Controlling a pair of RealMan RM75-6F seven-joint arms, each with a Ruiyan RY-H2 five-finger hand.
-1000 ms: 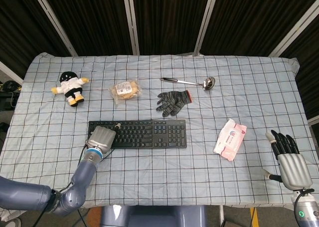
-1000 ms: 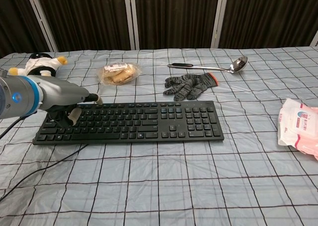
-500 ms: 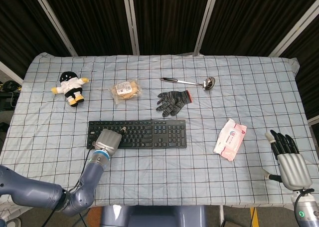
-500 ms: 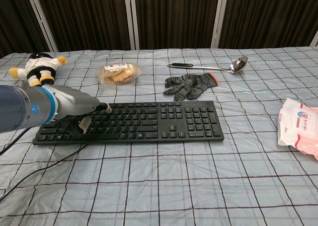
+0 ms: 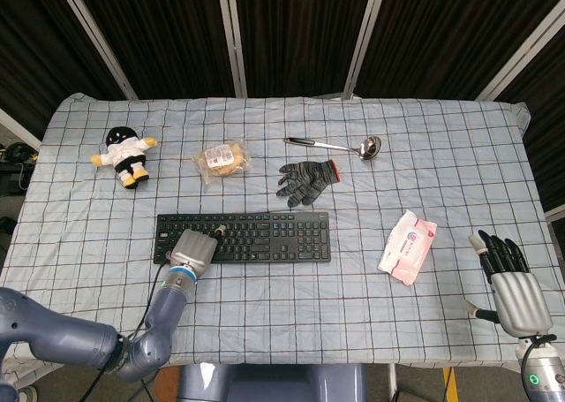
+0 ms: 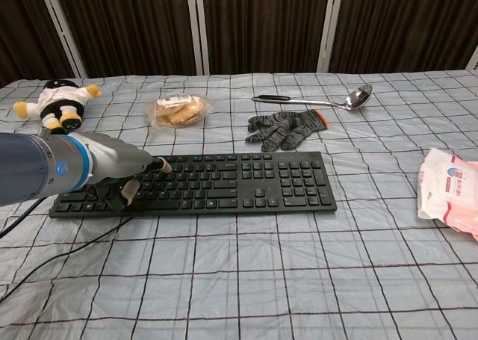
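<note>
A black keyboard [image 5: 256, 237] [image 6: 224, 181] lies across the middle of the checked tablecloth. My left hand [image 5: 196, 247] [image 6: 128, 181] rests on its left part, fingers curled under and one fingertip [image 6: 161, 163] reaching out over the upper key rows; it holds nothing. My right hand [image 5: 510, 278] hovers at the table's near right corner with its fingers straight and apart, empty, close to a pink and white wipes pack [image 5: 408, 246] [image 6: 450, 190]. The chest view does not show the right hand.
Behind the keyboard lie a plush toy [image 5: 125, 155] [image 6: 58, 103], a wrapped bread packet [image 5: 222, 161] [image 6: 177, 110], a grey glove [image 5: 306, 179] [image 6: 287, 128] and a metal ladle [image 5: 340, 144] [image 6: 321, 99]. The keyboard's cable [image 6: 52, 258] trails off toward the near left edge.
My left hand has slid a little to the right along the keyboard's left end. The right hand has stayed where it was.
</note>
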